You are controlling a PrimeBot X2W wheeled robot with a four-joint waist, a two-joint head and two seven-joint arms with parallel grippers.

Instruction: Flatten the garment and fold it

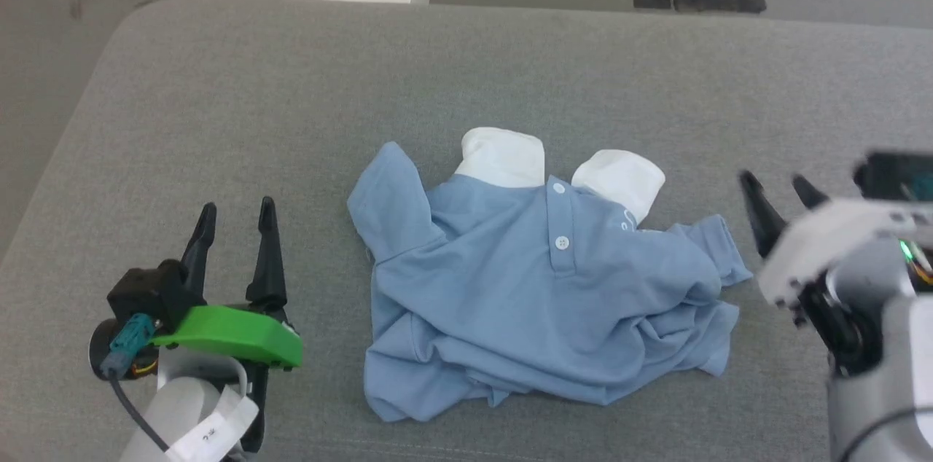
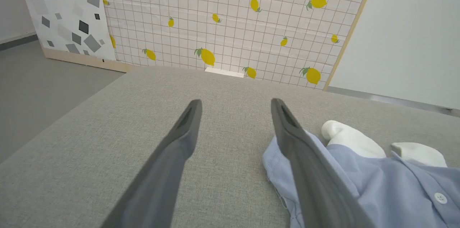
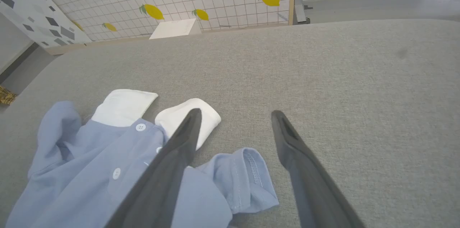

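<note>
garment: I see it lying crumpled mid grey table, white collar toward the table's far edge
left gripper: fingers spread wide, holding nothing, over the table's left side
right gripper: wide too, nothing in it, over the table's right side

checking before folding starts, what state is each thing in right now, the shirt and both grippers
light blue knit short-sleeved shirt: front up on the grey fabric surface, crumpled, lower part bunched, not folded
white collar: both flaps spread open
left gripper: open, empty, apart from the shirt
right gripper: open, empty, beside the other sleeve
</note>
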